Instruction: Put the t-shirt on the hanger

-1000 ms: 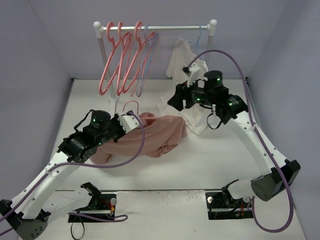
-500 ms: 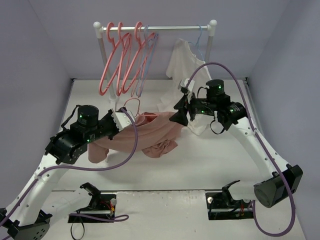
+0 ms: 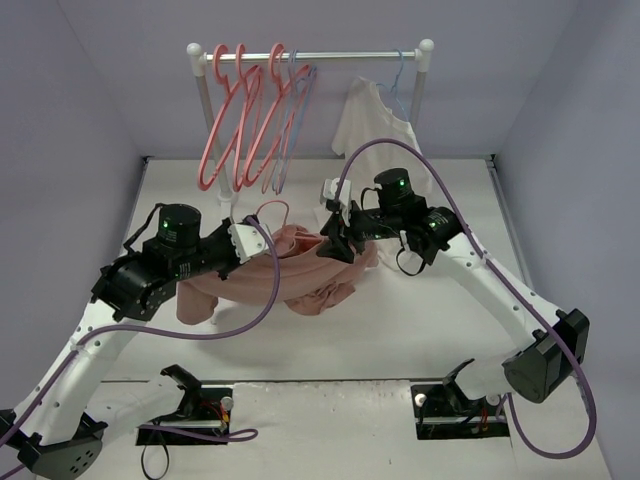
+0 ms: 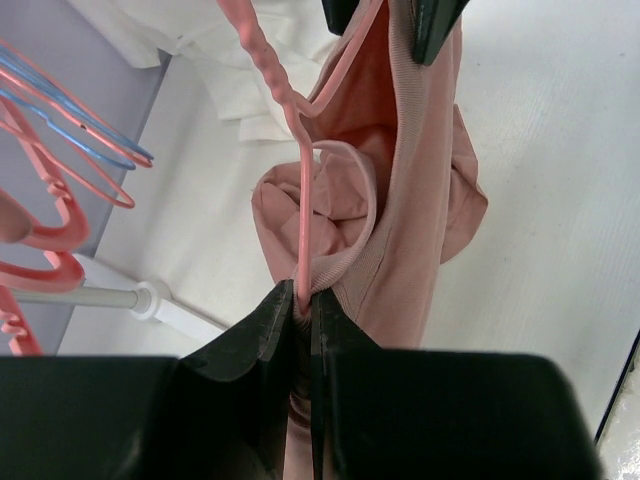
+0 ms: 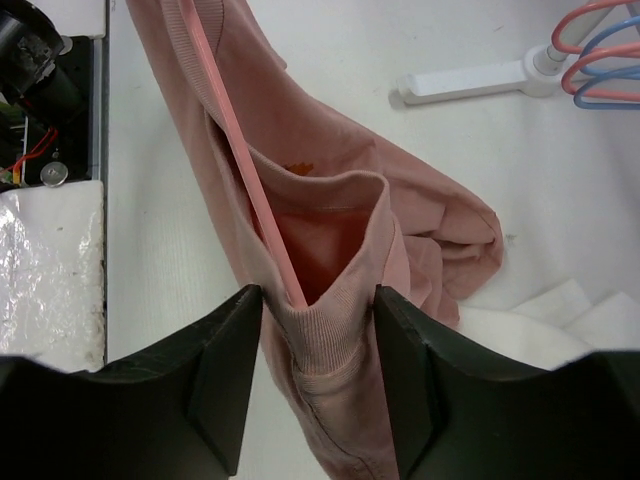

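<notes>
Salmon t-shirt (image 3: 300, 272) sits mid-table, strung between the two claws, with its lower half bunched on the table (image 3: 450, 330) at 6 o'clock. The coral hanger (image 4: 303, 200) is threaded in through the neck, its hook poking out toward 12. The left gripper (image 4: 303, 305) is at 9 o'clock of the shirt, jaws almost fully closed, pinching hanger wire and collar cloth together. The right gripper (image 5: 318, 310) is at 3 o'clock, straddling the collar rib with the jaws partly apart. Cloth fills the gap (real clamp or just touching, can't tell). Risks as I judge them: if that hold is loose, the collar slips off when pulled and the hanger arm never seats in the shoulder. The left pinch traps cloth on wire, so the shirt may drag instead of sliding. A hard pull could tilt the hanger out of the neck.
</notes>
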Controlling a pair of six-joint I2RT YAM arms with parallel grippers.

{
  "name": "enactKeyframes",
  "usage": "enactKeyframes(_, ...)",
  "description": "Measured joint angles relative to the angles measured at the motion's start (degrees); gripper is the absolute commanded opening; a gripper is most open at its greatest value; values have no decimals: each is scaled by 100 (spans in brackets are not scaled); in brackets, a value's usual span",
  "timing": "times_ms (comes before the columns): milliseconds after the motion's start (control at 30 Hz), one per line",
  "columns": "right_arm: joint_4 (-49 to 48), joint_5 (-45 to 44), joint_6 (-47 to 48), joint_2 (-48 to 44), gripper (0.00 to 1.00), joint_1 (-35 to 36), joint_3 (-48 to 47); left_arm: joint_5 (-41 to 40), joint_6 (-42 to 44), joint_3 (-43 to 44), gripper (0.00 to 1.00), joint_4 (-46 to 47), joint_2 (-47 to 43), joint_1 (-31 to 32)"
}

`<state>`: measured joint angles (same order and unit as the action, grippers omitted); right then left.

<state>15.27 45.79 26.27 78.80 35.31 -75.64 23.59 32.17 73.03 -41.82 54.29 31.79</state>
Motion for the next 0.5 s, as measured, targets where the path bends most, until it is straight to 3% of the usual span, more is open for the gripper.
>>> enactKeyframes(133,-11,5,55,3,21,0,49,25,49,118,0,-48,12,-4)
enactKeyframes(233,-9,18,92,-4,0,0,143,25,75,188,0,-85,29,-4)
enactKeyframes(300,22,93,126,-21,0,10,212,-26,86,215,0,-69,57,-25)
enactKeyframes(333,43,118,136,-42,0,32,242,-56,86,230,4,-60,81,-44)
enactKeyframes(400,55,87,124,-94,0,68,254,-137,77,261,26,-73,122,-52)
enactKeyframes(500,55,-40,86,-234,0,63,252,-493,16,361,44,-76,147,-33)
